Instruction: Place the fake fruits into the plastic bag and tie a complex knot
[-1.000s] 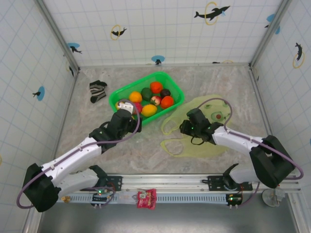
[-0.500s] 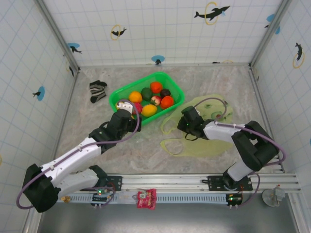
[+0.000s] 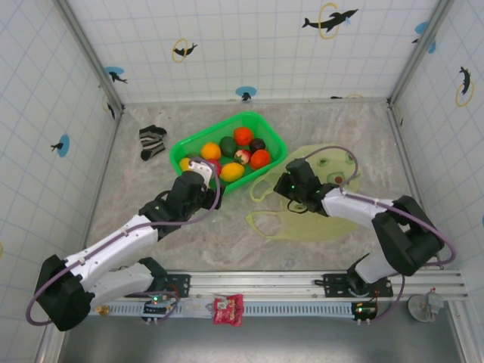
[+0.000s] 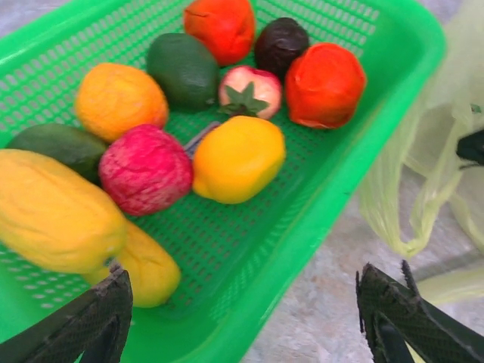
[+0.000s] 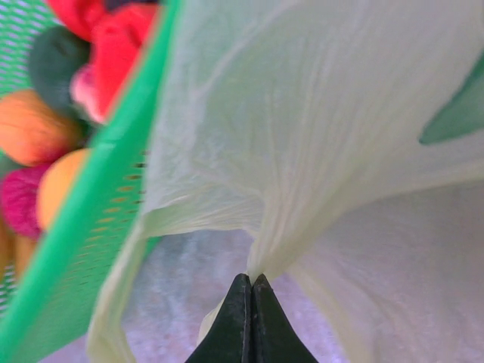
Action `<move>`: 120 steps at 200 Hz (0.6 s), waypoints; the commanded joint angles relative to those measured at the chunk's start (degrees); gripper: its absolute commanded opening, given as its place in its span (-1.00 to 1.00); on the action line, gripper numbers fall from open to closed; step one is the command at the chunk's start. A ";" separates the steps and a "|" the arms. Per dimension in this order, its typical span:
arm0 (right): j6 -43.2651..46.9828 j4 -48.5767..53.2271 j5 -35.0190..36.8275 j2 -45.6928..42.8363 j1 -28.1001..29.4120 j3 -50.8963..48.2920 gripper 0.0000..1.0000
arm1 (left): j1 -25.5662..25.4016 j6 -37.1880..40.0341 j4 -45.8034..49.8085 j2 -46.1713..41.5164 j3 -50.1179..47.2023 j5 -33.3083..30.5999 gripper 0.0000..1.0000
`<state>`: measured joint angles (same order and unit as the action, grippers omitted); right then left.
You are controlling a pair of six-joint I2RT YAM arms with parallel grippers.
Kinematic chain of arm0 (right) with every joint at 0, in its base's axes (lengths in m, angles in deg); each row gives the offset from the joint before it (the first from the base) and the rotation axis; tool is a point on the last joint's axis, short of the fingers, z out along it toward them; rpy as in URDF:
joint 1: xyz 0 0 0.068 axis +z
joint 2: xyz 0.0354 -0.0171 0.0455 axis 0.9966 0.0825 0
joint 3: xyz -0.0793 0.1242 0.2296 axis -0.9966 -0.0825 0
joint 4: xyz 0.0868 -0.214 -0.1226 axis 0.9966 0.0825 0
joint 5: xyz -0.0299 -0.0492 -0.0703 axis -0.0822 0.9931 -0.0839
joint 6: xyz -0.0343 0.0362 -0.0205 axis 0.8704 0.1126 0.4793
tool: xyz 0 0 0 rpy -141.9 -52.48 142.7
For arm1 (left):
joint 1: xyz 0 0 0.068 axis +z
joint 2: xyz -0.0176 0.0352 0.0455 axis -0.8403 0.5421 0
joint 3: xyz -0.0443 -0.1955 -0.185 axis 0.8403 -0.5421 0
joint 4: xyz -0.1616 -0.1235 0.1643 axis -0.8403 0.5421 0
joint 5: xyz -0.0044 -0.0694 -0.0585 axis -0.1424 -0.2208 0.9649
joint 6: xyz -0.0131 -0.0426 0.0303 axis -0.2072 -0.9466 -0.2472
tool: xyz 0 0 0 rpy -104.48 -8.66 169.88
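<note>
Right gripper pinches a fold of the bag, likely limp and slippery, beside the basket. Left gripper hangs wide above the fruits. The handles look the surest hold.

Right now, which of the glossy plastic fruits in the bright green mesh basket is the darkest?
The small, round, near-black fruit near the basket's far rim, between two red-orange fruits; the dark green ones are plainly lighter.
</note>
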<state>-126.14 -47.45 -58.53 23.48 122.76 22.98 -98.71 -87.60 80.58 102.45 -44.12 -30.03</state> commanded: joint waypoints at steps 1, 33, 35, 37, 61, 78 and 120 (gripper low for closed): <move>1.06 4.06 -2.35 -4.04 -0.34 1.02 -1.00 | -0.28 4.29 -2.92 -0.82 -1.32 4.22 0.46; 5.15 10.88 -5.96 -6.61 -0.91 4.78 -1.00 | -5.54 13.16 -5.45 -2.16 0.31 2.97 0.41; 5.30 11.18 -6.21 -6.70 -0.95 5.08 -1.00 | -6.09 14.17 -5.41 -2.02 0.58 2.89 0.41; 5.54 11.57 -6.49 -6.79 -0.98 5.35 -1.00 | -6.71 15.15 -5.41 -1.89 0.85 2.67 0.41; 6.93 14.91 -10.94 -7.75 -1.67 7.91 -1.00 | -12.21 26.36 -5.33 -0.34 2.73 1.92 0.43; 8.22 16.70 -12.27 -9.02 -1.90 9.48 -1.00 | -13.51 33.75 -5.20 -0.24 2.60 6.94 0.44; 10.89 19.40 -14.51 -10.86 -2.61 12.38 -1.00 | -14.75 51.92 -5.92 0.50 1.57 11.29 0.47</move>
<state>-117.99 -31.50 -70.24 14.12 120.75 32.13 -113.05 -51.40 75.47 102.03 -42.90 -21.86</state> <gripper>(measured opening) 0.054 0.730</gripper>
